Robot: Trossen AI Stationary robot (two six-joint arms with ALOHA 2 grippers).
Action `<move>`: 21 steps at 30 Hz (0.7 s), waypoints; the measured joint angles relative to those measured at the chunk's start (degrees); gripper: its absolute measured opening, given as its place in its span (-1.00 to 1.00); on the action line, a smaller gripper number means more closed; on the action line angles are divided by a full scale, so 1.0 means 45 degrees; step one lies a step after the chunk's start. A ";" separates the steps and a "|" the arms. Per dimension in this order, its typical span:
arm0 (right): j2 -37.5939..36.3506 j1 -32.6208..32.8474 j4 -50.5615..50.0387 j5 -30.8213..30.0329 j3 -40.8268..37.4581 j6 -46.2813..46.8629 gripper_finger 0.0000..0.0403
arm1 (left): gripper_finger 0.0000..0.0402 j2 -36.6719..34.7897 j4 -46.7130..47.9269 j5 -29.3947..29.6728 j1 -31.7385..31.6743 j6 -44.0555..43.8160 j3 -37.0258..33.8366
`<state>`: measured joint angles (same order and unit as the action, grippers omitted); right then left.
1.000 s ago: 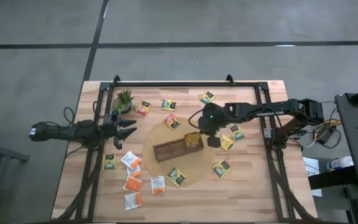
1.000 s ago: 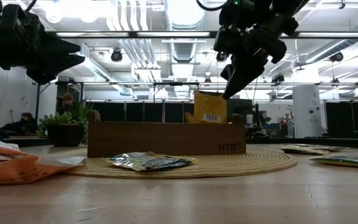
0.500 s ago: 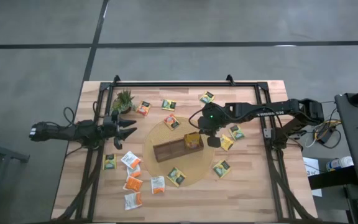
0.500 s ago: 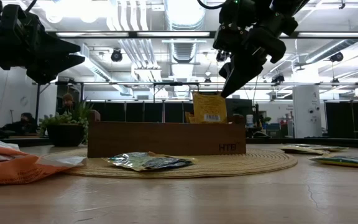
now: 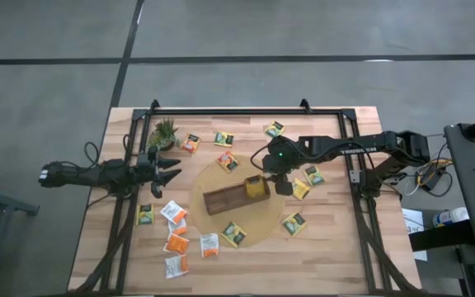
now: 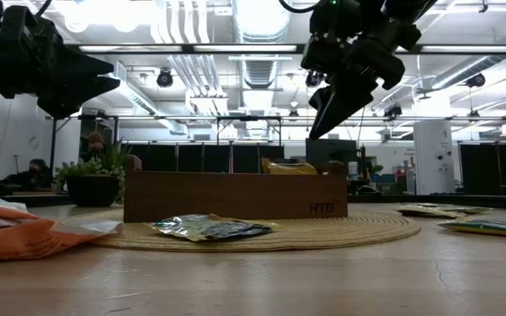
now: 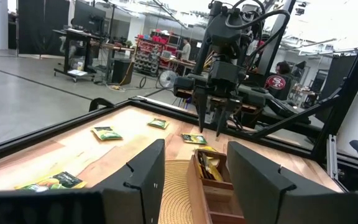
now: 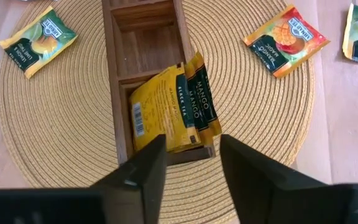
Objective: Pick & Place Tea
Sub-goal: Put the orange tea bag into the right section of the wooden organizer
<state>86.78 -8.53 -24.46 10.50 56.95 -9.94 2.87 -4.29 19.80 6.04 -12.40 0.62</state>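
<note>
– So where is the right gripper (image 5: 272, 174)?

– Above the end compartment of the wooden tray (image 5: 225, 199), the end nearest the right arm. Its fingers (image 8: 143, 167) are spread apart and hold nothing.

– And the tea?

– Two yellow sachets (image 8: 169, 107) lie in that end compartment, directly below the gap between the fingers and clear of them. They lean across the compartment, overlapping each other, with a corner poking over the tray's rim. From desk height only a sliver of yellow (image 6: 290, 167) shows above the tray wall, with the fingertips hanging well above it.

– What's the tray sitting on?

– A round woven mat (image 5: 262, 223) in the middle of the desk (image 5: 345, 247). An orange sachet (image 8: 285, 40) and a green-yellow one (image 8: 38, 38) lie flat on the mat, on opposite sides of the tray.

– More tea elsewhere?

– Yes, scattered over the desk: a cluster of orange and white sachets (image 5: 177, 242) near the left arm, others along the far side and by the right arm.

– And the left gripper (image 5: 170, 170)?

– It hangs over the left part of the desk beside the small potted plant (image 5: 164, 132), fingers (image 7: 257, 180) parted and holding nothing, pointing toward the tray.
</note>
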 joint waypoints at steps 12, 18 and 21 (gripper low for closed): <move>0.0000 0.0039 0.0592 -0.0671 -0.0005 -0.0199 -0.11 | -0.17 0.0000 0.0010 -0.0002 -0.0003 0.0000 0.0000; 0.0140 0.0268 0.0874 0.0863 -0.0019 -0.0916 -0.27 | -0.17 0.0000 0.0015 -0.0001 -0.0002 0.0000 0.0000; 0.0189 0.0197 0.1231 -0.0088 -0.0031 -0.1203 -0.36 | -0.17 0.0005 0.0019 0.0002 -0.0004 0.0000 0.0000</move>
<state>87.64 -7.65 -18.92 10.11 56.81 -15.35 2.90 -4.21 19.81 6.02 -12.40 0.62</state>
